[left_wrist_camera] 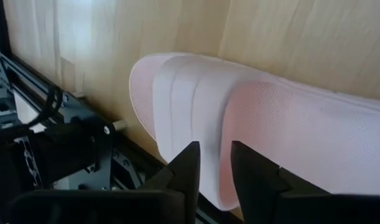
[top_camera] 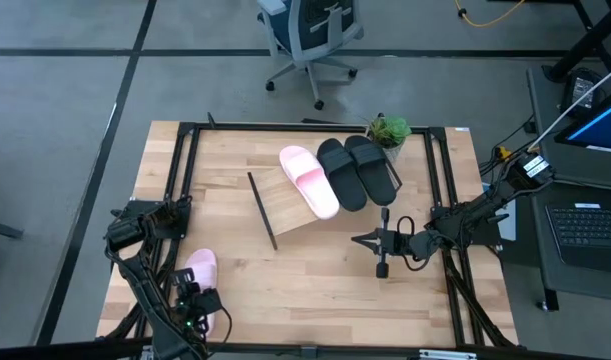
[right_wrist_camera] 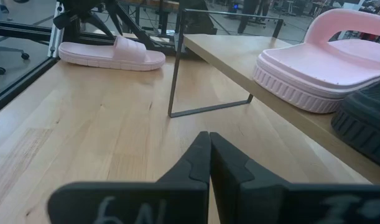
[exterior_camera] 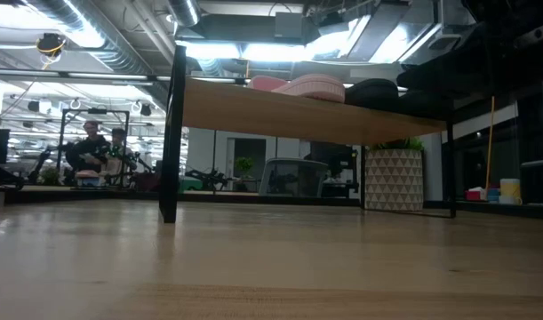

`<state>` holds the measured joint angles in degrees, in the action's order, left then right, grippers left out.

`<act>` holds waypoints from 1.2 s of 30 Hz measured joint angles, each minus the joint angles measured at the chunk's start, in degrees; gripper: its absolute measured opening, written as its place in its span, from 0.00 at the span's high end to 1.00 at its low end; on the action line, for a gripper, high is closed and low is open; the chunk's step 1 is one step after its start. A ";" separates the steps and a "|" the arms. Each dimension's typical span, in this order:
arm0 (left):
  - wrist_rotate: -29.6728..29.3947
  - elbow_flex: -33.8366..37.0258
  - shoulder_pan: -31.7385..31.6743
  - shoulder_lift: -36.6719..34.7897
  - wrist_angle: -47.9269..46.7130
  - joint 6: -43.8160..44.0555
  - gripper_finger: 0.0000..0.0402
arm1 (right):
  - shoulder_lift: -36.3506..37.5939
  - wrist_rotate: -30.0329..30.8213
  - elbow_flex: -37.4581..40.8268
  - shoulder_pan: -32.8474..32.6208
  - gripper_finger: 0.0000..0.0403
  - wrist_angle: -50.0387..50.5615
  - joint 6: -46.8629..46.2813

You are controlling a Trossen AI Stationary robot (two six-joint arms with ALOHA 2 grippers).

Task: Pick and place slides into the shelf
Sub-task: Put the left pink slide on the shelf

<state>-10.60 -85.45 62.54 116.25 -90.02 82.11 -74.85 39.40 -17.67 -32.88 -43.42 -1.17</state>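
- Right gripper [right_wrist_camera: 209, 144]: pale handwritten marks on the dark body below the closed fingers, seen in the right wrist view. The left mark reads roughly as "6N"; the right one is cut off at the edge and cannot be made out.
- Laptop screen [top_camera: 597, 128] beside the table, seen from above: lit blue, with no legible characters.
- Slides, shelf, plant pot and table: no brand, label or number can be read on any of them.
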 joint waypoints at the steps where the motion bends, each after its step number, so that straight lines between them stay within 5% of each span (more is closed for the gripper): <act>1: 0.42 0.00 0.00 0.00 0.00 0.02 0.80 | 0.00 0.00 0.00 -0.01 0.98 0.00 0.01; 22: -3.41 0.00 0.00 0.00 0.02 0.42 0.74 | 0.00 0.00 0.00 -0.02 0.98 -0.02 -0.02; 36: -0.42 4.70 0.00 0.00 0.48 2.93 0.70 | 0.00 0.00 0.00 0.00 0.98 -0.02 -0.13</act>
<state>-11.02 -80.75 62.54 116.25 -89.54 85.03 -74.85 39.40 -17.67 -32.88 -43.44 -1.30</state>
